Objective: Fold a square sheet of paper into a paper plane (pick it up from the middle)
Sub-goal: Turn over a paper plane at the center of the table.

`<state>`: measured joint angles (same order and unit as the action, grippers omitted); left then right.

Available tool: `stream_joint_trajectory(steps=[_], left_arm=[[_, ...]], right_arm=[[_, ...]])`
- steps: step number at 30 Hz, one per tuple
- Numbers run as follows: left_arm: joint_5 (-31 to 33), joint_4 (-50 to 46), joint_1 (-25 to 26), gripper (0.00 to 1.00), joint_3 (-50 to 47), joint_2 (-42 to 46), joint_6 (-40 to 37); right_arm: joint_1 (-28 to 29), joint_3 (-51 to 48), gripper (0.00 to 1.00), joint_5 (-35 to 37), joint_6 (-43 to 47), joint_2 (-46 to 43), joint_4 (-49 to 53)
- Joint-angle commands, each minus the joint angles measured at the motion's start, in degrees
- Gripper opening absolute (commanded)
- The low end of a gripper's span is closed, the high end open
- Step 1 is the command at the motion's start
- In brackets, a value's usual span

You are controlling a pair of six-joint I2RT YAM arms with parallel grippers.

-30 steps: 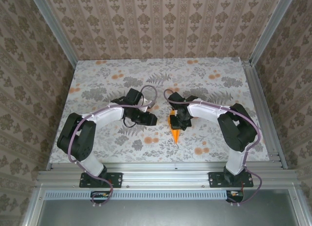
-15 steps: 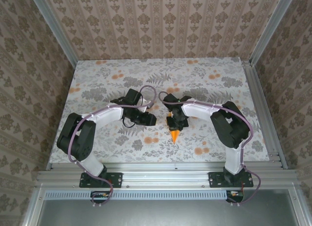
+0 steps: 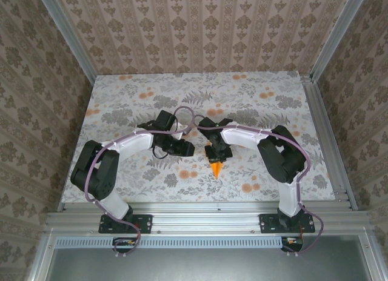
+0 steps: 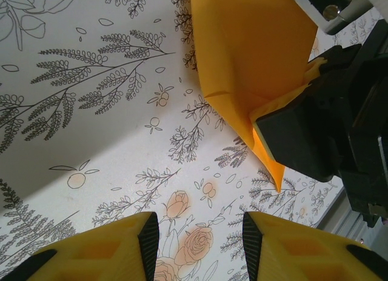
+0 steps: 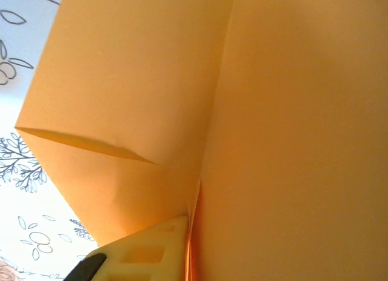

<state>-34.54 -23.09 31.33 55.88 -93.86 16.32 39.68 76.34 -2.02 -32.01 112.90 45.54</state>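
Observation:
The square sheet of paper (image 3: 216, 168) is bright orange and folded into a pointed wedge, its tip toward the table's near edge. My right gripper (image 3: 216, 154) is shut on its upper part. In the right wrist view the paper (image 5: 291, 111) stands close up, its fold running into the right gripper (image 5: 197, 254) beside one pale finger (image 5: 142, 251); the other finger is hidden behind the sheet. My left gripper (image 3: 188, 149) waits just left of the paper. In the left wrist view the left gripper (image 4: 200, 232) is open over bare cloth, with the paper (image 4: 248, 51) up and to the right.
The grey floral cloth (image 3: 133, 99) covers the table. Metal rails (image 3: 321, 129) edge the right side and the near edge, and patterned walls (image 3: 200, 26) stand on three sides. Both arms meet near the middle of the table.
The right arm has folded in and carried the paper a little to the left, toward the left gripper. The left arm has not moved.

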Motion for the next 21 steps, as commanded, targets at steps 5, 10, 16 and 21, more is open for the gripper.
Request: stream_joint_trajectory(steps=[5, 10, 16, 21], left_arm=[[-1.9, 0.1, -0.4, 0.44, 0.9, 2.1, -0.2], [-3.9, 0.3, -0.4, 0.46, 2.5, 3.3, 0.6], [-2.7, -0.8, -0.5, 0.53, 4.9, 5.2, 0.0], [0.9, -2.9, -0.4, 0.62, 6.8, 6.9, -1.9]], right_arm=[[1.1, 0.1, 0.20, 1.0, 0.2, 0.7, 0.9], [1.0, 2.5, 0.25, 1.8, 1.4, -2.4, 3.4], [0.8, 5.5, 0.29, 1.3, 3.8, -5.3, 7.1], [0.4, 7.5, 0.32, 0.7, 6.0, -8.1, 10.4]])
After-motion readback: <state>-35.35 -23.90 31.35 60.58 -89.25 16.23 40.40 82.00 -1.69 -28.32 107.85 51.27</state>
